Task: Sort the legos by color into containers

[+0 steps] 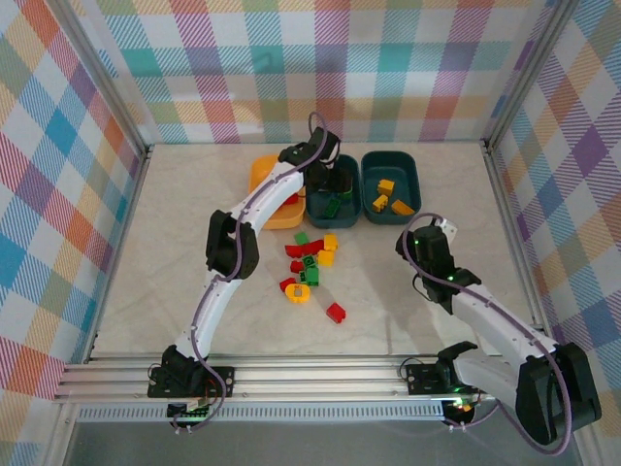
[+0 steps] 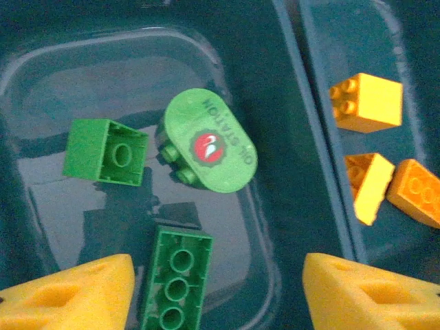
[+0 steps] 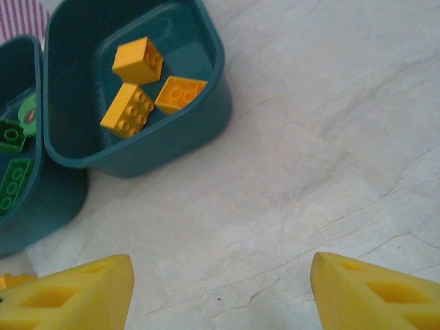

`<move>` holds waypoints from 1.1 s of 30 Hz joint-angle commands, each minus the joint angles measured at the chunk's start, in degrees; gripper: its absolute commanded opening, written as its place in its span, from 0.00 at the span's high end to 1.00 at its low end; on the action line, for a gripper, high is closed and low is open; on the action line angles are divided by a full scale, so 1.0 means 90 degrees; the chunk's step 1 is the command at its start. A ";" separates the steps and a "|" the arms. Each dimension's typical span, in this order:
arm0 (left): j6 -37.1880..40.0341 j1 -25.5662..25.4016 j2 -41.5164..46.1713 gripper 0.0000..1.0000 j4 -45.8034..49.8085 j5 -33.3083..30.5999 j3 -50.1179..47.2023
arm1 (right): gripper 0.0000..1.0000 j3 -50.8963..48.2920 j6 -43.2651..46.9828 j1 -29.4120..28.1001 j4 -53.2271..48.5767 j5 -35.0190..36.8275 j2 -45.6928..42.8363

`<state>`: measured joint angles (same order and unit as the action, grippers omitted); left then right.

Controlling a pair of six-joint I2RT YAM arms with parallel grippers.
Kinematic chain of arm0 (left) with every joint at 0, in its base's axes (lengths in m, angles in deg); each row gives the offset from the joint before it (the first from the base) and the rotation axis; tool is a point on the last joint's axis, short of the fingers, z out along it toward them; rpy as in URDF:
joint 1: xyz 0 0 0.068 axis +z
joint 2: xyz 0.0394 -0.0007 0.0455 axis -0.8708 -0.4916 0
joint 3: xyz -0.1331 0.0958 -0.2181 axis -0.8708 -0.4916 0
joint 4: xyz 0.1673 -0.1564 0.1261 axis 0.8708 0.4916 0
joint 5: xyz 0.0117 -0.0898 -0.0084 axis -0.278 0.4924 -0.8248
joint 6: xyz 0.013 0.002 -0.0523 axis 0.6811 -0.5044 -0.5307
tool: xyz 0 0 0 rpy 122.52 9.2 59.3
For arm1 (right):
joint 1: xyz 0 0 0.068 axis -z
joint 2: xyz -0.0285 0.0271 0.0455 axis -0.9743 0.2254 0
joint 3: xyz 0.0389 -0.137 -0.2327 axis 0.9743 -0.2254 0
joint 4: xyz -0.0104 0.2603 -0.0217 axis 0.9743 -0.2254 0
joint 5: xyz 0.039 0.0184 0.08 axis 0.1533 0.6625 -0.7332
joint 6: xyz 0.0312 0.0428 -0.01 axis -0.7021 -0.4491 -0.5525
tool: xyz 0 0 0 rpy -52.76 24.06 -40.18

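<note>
left jaws hang spread and empty over the middle teal tub (image 2: 89, 82), green legos (image 2: 106, 151) lying inside; right jaws, also spread, hover above bare counter (image 3: 330, 137). loose legos (image 1: 312, 262) sit tightly mixed, so a pinch could drag a wrong colour along.

Lab cell: plaid walls (image 1: 340, 68), aluminium frame (image 1: 291, 374)

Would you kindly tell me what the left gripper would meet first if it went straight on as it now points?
The left gripper would likely meet the bare floor of the middle teal tub, beside the long green brick. Depth is unclear; a finger might graze that brick.
</note>
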<state>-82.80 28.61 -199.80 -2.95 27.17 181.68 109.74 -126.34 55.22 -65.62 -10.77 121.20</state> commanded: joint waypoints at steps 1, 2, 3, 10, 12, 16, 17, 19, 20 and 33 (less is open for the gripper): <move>0.0085 -0.0002 0.0948 0.30 -0.0156 0.0393 -0.0057 | 0.31 0.0182 0.0312 -0.0056 0.0346 -0.0428 0.0152; 0.0088 -0.0019 0.1230 0.29 -0.0322 0.0373 -0.0318 | 0.31 0.0173 0.0365 -0.0103 0.0420 -0.0431 0.0198; 0.0072 -0.0030 0.1654 0.29 -0.0575 0.0357 -0.0771 | 0.31 0.0161 0.0412 -0.0153 0.0491 -0.0440 0.0256; -0.0690 -0.0040 0.4911 0.19 -0.2962 -0.0041 -0.6132 | 0.31 0.0219 0.0475 -0.0373 0.0580 -0.0603 0.0479; -0.0768 -0.0080 0.5555 0.19 -0.3232 -0.0110 -0.7389 | 0.32 0.0207 0.0475 -0.0421 0.0700 -0.0726 0.0536; -0.0976 -0.0416 0.6670 0.21 -0.3479 -0.0415 -0.9585 | 0.32 0.0286 0.0425 -0.0524 0.0769 -0.0965 0.0806; -0.1071 -0.0558 0.6868 0.21 -0.3477 -0.0560 -0.9935 | 0.32 0.0296 0.0499 -0.0580 0.0861 -0.1066 0.0875; -0.1403 -0.0872 0.7339 0.21 -0.3783 -0.0989 -1.0659 | 0.31 0.0430 0.0899 -0.0836 0.1147 -0.1469 0.1201; -0.1548 -0.0921 0.7537 0.21 -0.3889 -0.1095 -1.0936 | 0.31 0.0573 0.1101 -0.1001 0.1139 -0.1607 0.1419; -0.2841 0.0291 0.8502 0.00 -0.3955 -0.2689 -1.2052 | 0.24 0.2225 0.2499 -0.3598 -0.2175 -0.2285 0.2613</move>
<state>-104.46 29.50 -121.73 -36.92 5.01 74.84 127.14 -106.78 25.71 -74.47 -29.98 143.59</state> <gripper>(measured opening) 0.999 0.757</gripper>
